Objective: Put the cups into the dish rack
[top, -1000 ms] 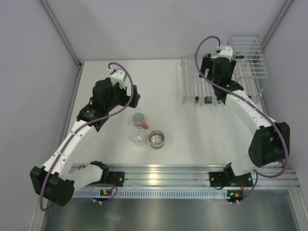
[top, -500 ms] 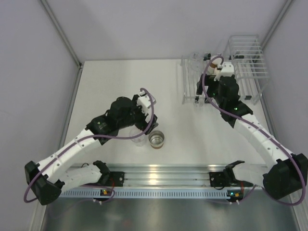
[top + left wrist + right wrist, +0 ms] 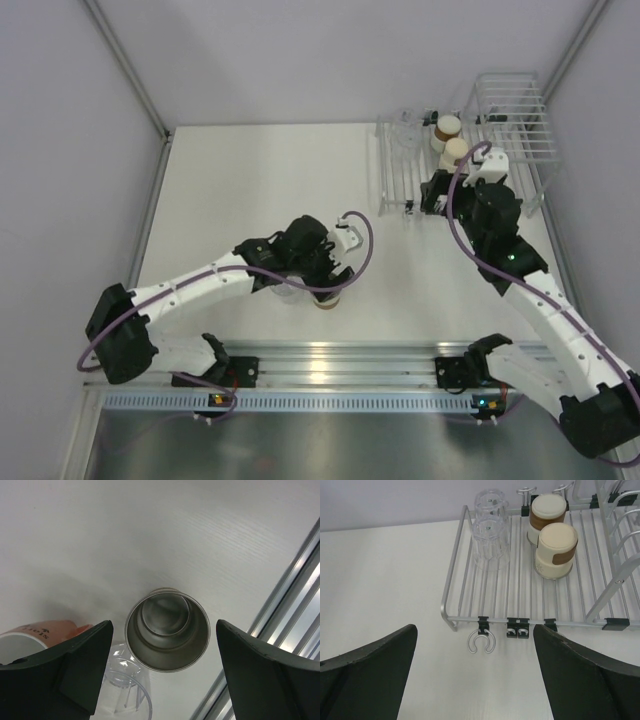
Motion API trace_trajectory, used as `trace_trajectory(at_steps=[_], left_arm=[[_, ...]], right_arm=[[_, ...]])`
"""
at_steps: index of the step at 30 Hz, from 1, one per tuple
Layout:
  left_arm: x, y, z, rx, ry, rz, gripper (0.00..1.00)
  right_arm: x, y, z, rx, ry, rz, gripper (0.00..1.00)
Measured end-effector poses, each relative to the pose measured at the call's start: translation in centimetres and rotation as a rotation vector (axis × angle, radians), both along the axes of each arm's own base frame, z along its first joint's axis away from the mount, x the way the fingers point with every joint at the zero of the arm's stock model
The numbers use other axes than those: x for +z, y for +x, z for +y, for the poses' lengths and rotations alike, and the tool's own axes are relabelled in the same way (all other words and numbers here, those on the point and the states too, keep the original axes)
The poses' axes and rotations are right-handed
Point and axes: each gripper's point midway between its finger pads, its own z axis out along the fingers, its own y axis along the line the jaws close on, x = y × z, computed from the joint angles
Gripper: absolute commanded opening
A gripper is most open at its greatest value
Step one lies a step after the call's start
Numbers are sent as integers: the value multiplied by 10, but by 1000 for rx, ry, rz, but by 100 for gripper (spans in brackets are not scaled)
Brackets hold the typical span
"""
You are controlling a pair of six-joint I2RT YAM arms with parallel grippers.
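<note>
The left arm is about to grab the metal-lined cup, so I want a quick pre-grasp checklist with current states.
1. Left gripper open wider than the brown cup: ok.
2. Brown cup upright, centred between the fingers: ok.
3. Neighbours clear of the fingers: not ok. The clear cup sits right beside it, partly under one finger, and the salmon cup is close.
4. Free bars on the dish rack: ok, in front of four upturned cups.
5. Right gripper open, off the rack: ok.

Robot lab test cell: white table (image 3: 250,170), plain grey walls (image 3: 60,150), aluminium mounting rail (image 3: 340,356).
</note>
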Motion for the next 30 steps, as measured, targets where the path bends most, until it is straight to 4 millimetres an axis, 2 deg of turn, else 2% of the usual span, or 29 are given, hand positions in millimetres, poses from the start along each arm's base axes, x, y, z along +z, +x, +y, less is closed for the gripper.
trace_trajectory(at_steps=[3,6,15,19,22,23,25,26,28,29,30], left_arm=[[-14,-1,2,3,43,29,87],[-20,0,3,7,63,39,85],[-39,6,9,36,130,47,81],[-49,9,12,51,158,64,74],[-53,12,14,60,170,70,62],[-53,13,15,65,172,71,53],[-54,15,16,73,177,69,45],[-54,16,17,75,179,69,35],[-56,19,16,80,186,68,25],[-57,19,16,82,189,72,15],[-59,20,15,82,194,77,10]], right_arm=[[10,-6,-3,-1,12,-31,99],[14,-13,-6,-5,18,-51,99],[-1,-20,-11,-10,0,-28,99],[3,-23,-12,-10,4,-39,99],[9,-26,-13,-10,12,-57,99],[9,-27,-14,-11,14,-62,99],[9,-29,-14,-11,15,-64,99],[9,-29,-15,-11,15,-64,99],[9,-30,-15,-11,15,-65,99],[10,-30,-15,-11,16,-67,99],[10,-31,-15,-11,16,-68,100]])
